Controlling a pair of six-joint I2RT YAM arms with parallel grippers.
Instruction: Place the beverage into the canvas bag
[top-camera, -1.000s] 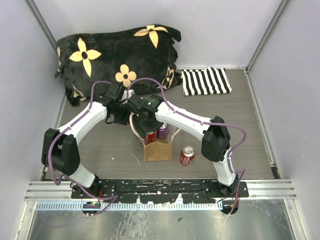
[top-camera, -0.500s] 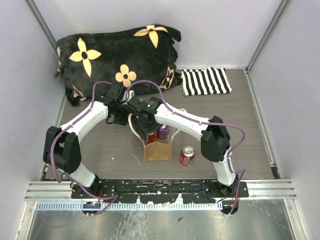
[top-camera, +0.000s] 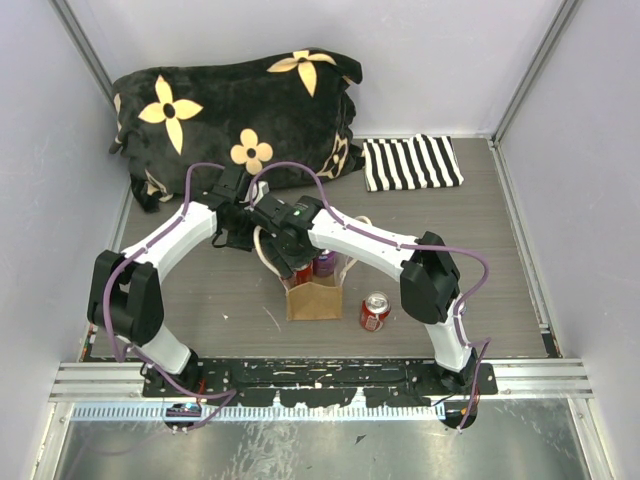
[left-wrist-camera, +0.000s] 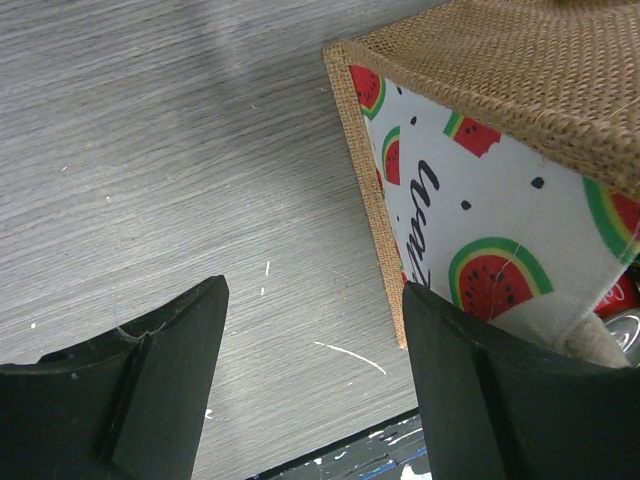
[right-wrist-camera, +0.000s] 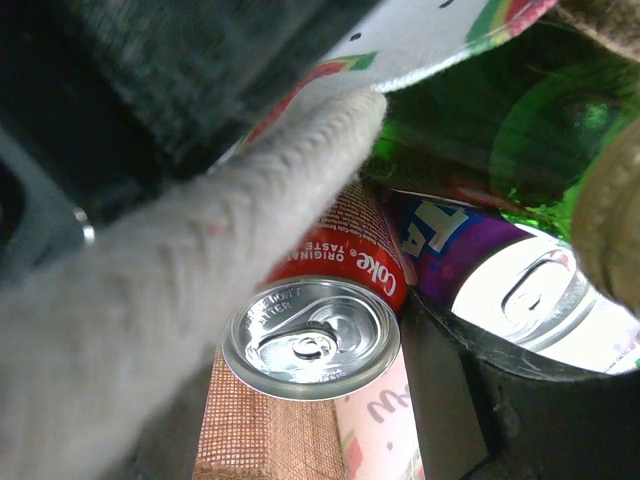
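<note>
Left gripper (left-wrist-camera: 312, 300) gapes wide, empty, beside the canvas bag (left-wrist-camera: 480, 200); right gripper (top-camera: 290, 258) is at 1 red can (right-wrist-camera: 310, 345) inside, grip unclear.

canvas bag (top-camera: 315, 298): small tan burlap tote, upright on table, front-centre, mouth open. outer side panel white w/ watermelon print + black script. cream woven handles stand up at L and R sides of the mouth.
Inside, both upright, side by side: red Coke can (right-wrist-camera: 312, 340), silver top sealed, tab flat; purple can (right-wrist-camera: 520, 290) close against its R side.
2nd red can (top-camera: 374, 310) stands on table just R of bag, outside it, upright, small gap btwn them.
</note>
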